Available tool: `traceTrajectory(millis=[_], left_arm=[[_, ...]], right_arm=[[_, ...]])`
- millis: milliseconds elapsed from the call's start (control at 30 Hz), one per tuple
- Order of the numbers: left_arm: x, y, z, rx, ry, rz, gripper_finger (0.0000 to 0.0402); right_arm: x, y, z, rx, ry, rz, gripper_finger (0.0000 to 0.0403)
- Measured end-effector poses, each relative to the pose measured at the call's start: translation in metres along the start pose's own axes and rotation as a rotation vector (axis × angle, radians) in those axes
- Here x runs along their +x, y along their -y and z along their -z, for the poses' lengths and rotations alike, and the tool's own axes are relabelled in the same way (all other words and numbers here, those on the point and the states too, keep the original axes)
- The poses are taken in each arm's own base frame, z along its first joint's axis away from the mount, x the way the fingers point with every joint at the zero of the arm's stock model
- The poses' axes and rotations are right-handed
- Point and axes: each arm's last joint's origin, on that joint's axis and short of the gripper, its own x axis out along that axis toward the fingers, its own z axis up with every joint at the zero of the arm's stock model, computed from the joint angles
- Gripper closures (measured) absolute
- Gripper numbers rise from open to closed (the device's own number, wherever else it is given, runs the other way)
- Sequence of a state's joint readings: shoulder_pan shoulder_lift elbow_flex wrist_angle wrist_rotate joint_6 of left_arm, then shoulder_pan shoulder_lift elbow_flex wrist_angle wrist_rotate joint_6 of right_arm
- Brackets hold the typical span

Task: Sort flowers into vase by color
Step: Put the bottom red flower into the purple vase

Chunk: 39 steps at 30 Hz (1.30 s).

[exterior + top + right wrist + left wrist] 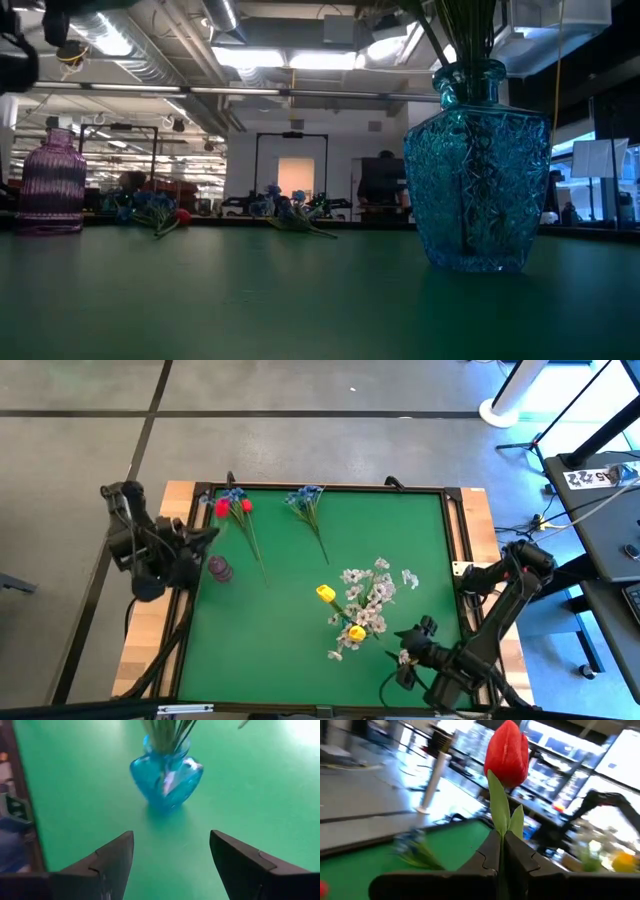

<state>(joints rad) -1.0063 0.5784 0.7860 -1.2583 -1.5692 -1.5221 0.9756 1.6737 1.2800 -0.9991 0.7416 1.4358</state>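
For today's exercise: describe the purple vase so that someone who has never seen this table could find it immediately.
Start at the green table mat and go to its left edge, beside the left gripper, which is shut on a red tulip. There stands the small ribbed purple glass vase, empty. The blue cut-glass vase, by contrast, holds stems.

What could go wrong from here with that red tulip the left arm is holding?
1. The left end effector pinches the red tulip by its thin stalk, so the bud could swing or slip on the way.
2. The purple vase has a narrow neck; a tilted stalk could miss it or tip it.
3. Flowers lying nearby could get brushed.
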Motion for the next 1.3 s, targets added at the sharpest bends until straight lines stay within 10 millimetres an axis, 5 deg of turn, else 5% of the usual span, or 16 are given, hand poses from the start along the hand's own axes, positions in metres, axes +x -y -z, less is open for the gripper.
traceTrajectory(millis=[300, 533, 733, 967, 1167, 1300], left_arm=[[-0.025, 0.046, 0.009, 0.137, -0.129, 0.240, 0.0397], [-0.047, 0.084, 0.021, 0.289, -0.369, 0.637, 0.0397], [-0.037, 0.115, 0.038, 0.467, -0.104, 0.946, 0.0397], [-0.006, 0.079, 0.023, 0.591, 0.267, 0.741, 0.0397], [-0.007, 0.028, -0.016, 0.479, 0.319, 0.600, 0.0397], [-0.006, 0.002, -0.024, 0.493, 0.293, 0.558, 0.0397]], right_arm=[[0.025, 0.005, -0.027, -0.131, -0.033, 0.043, 0.0141], [0.028, 0.006, -0.030, -0.181, -0.050, 0.046, 0.0141], [0.021, 0.000, -0.024, -0.192, -0.021, 0.005, 0.0141], [0.008, -0.008, -0.011, -0.183, -0.002, -0.058, 0.0141], [-0.011, -0.018, 0.006, -0.179, 0.071, -0.149, 0.0141], [-0.021, -0.023, 0.012, -0.159, 0.145, -0.190, 0.0141]])
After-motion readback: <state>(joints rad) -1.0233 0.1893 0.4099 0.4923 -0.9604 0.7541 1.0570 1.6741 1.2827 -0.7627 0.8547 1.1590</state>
